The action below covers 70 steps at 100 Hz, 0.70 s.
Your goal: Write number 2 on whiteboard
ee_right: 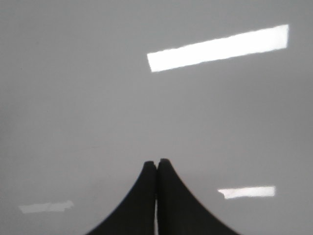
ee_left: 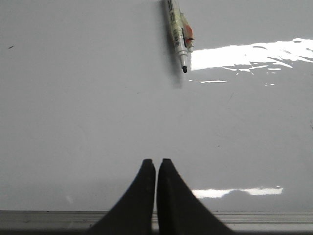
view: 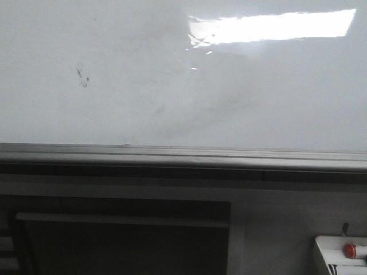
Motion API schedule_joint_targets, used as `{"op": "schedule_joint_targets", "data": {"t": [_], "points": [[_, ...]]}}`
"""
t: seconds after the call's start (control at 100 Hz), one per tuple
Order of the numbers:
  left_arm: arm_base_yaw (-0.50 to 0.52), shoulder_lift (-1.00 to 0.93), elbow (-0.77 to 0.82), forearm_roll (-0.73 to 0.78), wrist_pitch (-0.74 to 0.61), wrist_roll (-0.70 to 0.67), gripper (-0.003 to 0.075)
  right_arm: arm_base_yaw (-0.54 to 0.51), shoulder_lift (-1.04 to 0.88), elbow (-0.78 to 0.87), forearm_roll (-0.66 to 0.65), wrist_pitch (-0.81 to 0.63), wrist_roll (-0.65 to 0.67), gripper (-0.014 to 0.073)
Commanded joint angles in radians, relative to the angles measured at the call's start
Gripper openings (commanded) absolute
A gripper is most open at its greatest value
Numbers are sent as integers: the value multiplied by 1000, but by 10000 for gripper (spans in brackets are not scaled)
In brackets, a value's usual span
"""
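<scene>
1. Whiteboard (view: pixel 183 114): one, glossy, no "2" visible; smudge marks (view: pixel 82 76) at 9 o'clock.
2. Markers (ee_left: pixel 178 34): some in a white tray; one lying on the board, uncapped, label unreadable.
3. Left gripper (ee_left: pixel 156 162): fingers pressed together, empty.
4. Right gripper (ee_right: pixel 157 162): fingers together, empty.
5. White tray with markers, one red-ended: 5 o'clock, front view.
</scene>
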Motion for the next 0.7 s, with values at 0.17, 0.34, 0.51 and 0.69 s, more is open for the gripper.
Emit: {"op": "schedule_joint_targets", "data": {"t": [0.17,0.34,0.51,0.69], "points": [[1,-28,34,-9,-71,1,-18,-6,-17,29,-12,-83,-9,-72],[1,-28,34,-9,-71,1,-18,-6,-17,29,-12,-83,-9,-72],[1,-28,34,-9,-71,1,-18,-6,-17,29,-80,-82,-11,-72],[1,-28,34,-9,-74,1,-18,-6,-17,29,-108,-84,-11,-72]]}}
